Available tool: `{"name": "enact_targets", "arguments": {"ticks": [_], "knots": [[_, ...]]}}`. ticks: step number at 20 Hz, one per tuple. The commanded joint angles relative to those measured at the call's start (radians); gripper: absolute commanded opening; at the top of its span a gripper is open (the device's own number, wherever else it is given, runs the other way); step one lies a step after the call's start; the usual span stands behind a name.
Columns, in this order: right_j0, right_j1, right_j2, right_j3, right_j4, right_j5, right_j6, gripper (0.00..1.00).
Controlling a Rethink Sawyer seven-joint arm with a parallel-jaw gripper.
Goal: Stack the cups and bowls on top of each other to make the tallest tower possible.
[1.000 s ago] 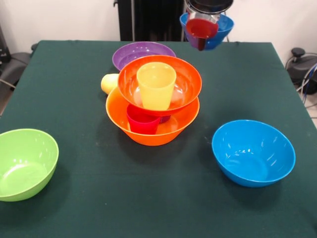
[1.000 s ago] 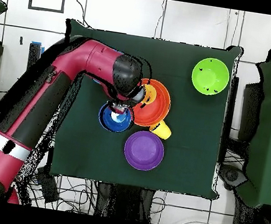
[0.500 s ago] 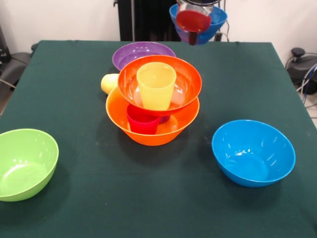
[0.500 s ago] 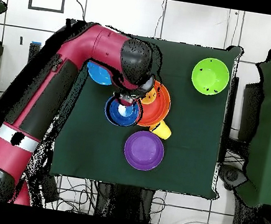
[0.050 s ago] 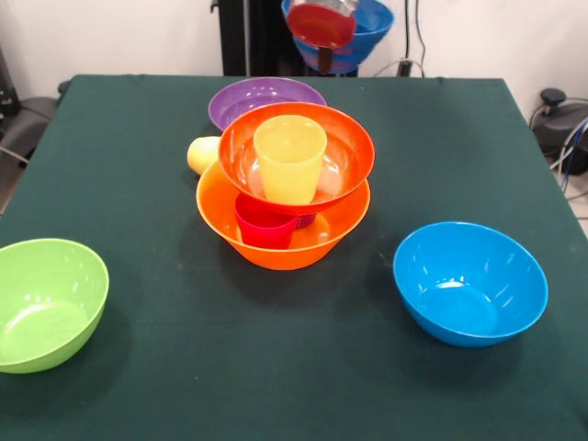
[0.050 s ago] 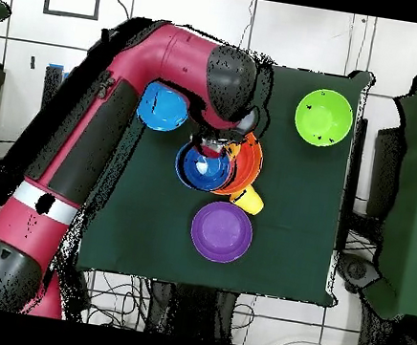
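Note:
The tower stands mid-table: a large orange-yellow bowl (image 5: pixel 317 234) holds a red-pink cup (image 5: pixel 265 227), and a red-orange bowl (image 5: pixel 344 152) rests above with an orange-yellow cup (image 5: pixel 289 158) upright in it. My gripper (image 6: pixel 216 146) is shut on the rim of the small dark blue bowl (image 5: pixel 360 32), held high in the air. From overhead the dark blue bowl (image 6: pixel 204 165) overlaps the tower's (image 6: pixel 246 162) left edge. A pale yellow cup (image 5: pixel 203 154) lies on its side against the tower. The purple bowl (image 5: pixel 265 97) sits behind it.
A lime green bowl (image 5: pixel 46 303) sits at the near left of the front view and a light blue bowl (image 5: pixel 470 280) at the near right. The red arm (image 6: pixel 134 111) crosses the table's left part in the overhead view, above the light blue bowl (image 6: pixel 162 108).
The gripper has carried the dark blue bowl higher and leftward in the front view; overhead it has moved right, onto the tower's edge. Nothing on the table has moved.

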Motion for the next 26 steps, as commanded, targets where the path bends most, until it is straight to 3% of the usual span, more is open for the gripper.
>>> {"name": "enact_targets", "arguments": {"ticks": [1,26], "knots": [[-0.037,0.048,0.064,-0.084,-0.003,0.016,0.011,0.00],[-0.083,0.074,0.059,-0.150,0.022,-0.050,0.052,0.00]]}}
